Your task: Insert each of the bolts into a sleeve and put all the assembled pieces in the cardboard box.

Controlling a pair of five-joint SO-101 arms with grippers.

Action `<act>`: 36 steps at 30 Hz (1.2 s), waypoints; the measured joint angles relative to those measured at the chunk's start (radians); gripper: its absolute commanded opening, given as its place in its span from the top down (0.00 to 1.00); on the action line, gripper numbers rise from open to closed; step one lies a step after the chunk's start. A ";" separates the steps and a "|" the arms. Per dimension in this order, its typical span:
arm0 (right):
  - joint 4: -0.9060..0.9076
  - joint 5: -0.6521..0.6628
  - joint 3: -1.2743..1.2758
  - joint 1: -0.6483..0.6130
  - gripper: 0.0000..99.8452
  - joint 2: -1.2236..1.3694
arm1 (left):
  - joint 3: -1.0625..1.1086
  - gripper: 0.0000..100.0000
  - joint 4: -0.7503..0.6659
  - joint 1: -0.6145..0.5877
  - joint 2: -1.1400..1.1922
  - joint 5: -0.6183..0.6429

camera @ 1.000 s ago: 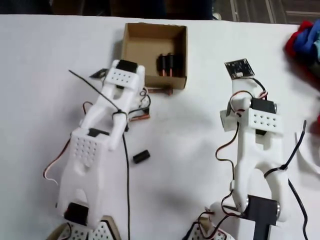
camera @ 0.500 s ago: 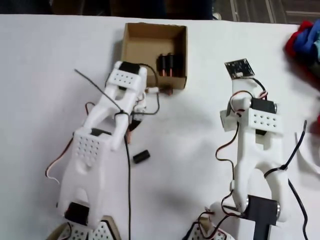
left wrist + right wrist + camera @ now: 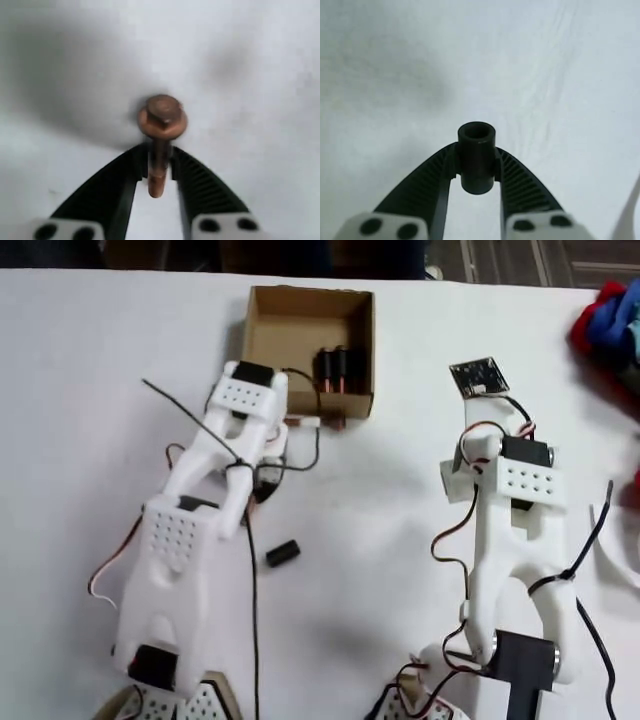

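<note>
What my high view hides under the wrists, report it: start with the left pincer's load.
Observer: The left pincer is shut on a copper bolt, gripped by its shank.
Operator: Give me the head's position.
Observer: The head sticks out beyond the pincer's tips, free of them.
Operator: Now the right arm.
Observer: The right pincer is shut on a black sleeve.
</note>
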 measured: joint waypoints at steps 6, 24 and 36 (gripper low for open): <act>0.000 0.000 0.000 0.000 0.98 0.000 | -0.012 0.75 -0.029 -0.011 -0.002 0.068; 0.000 0.000 0.000 0.000 0.98 0.000 | -0.133 0.85 -0.025 -0.002 0.008 0.041; 0.000 0.000 0.000 0.000 0.98 0.000 | -0.133 0.84 0.014 -0.002 0.008 0.041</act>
